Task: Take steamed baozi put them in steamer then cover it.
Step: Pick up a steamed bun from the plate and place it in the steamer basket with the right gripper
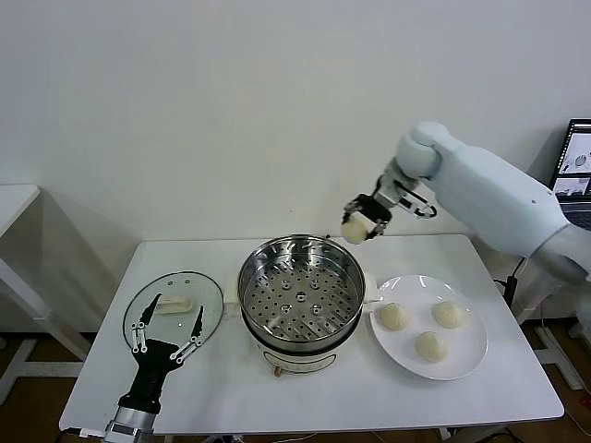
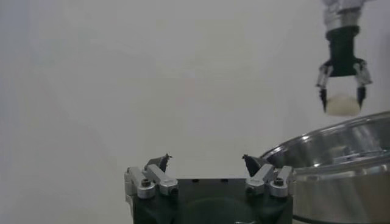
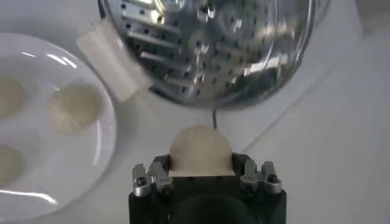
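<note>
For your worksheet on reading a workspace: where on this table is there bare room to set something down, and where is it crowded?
Bare table lies along the front edge below the steamer and plate, and at the back corners. Crowded: the middle row, where the lid, steamer and plate sit nearly edge to edge.

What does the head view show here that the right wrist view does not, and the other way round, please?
Only the head view shows the glass cover lying flat on the table and the open left end effector over its near edge.

Only the right wrist view shows, from close up, the baozi sitting between the right end effector's fingers.

Both show the right end effector holding that baozi in the air beside the open, empty steamer, and the white plate with three baozi left on it.
</note>
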Available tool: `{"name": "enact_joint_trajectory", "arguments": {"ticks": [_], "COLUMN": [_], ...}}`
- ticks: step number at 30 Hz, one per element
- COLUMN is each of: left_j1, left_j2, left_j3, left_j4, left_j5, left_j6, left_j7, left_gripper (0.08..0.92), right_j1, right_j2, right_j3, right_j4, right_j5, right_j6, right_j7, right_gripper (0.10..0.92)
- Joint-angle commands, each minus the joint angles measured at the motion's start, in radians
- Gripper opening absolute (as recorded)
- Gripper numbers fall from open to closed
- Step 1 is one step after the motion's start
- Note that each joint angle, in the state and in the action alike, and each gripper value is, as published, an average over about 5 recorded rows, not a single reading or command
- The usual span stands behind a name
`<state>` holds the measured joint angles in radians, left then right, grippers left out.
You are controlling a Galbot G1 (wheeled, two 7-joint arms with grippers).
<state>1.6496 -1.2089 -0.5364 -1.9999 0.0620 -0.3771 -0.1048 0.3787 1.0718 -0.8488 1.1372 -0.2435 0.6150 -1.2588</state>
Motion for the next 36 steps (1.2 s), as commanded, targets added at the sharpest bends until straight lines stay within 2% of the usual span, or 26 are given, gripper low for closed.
{"name": "enact_joint_trajectory", "arguments": {"ticks": [1, 14, 30, 33, 36], "left_j1": [0.000, -0.004, -0.007, -0.008, -0.009], "left_j2": [-0.001, -0.005, -0.005, -0.005, -0.005], "left_j3": [0.000, -0.004, -0.011, -0.011, -0.012], "left_j4": [0.000, 0.002, 0.009, 0.010, 0.011], "left_j5": [0.001, 0.001, 0.001, 0.001, 0.001], "left_j6": [-0.001, -0.006, -0.013, -0.015, -0.017], "left_j7": [0.000, -0.001, -0.009, -0.010, -0.013], "left_gripper": [0.823, 0.823, 0.823, 0.823, 0.823], "right_j1": [0.035, -0.066, -0.134, -0.136, -0.128], "right_j2": [0.116, 0.215, 0.269, 0.271, 0.263], "right_j3": [-0.068, -0.065, -0.042, -0.039, -0.029], "right_j4": [0.082, -0.029, -0.105, -0.106, -0.090], "right_j5": [-0.058, -0.158, -0.238, -0.242, -0.238], "right_j6": [0.109, 0.107, 0.136, 0.137, 0.131], "right_j7": [-0.015, -0.008, 0.002, 0.004, 0.006], "right_gripper": [0.679, 0.676, 0.681, 0.701, 0.763]}}
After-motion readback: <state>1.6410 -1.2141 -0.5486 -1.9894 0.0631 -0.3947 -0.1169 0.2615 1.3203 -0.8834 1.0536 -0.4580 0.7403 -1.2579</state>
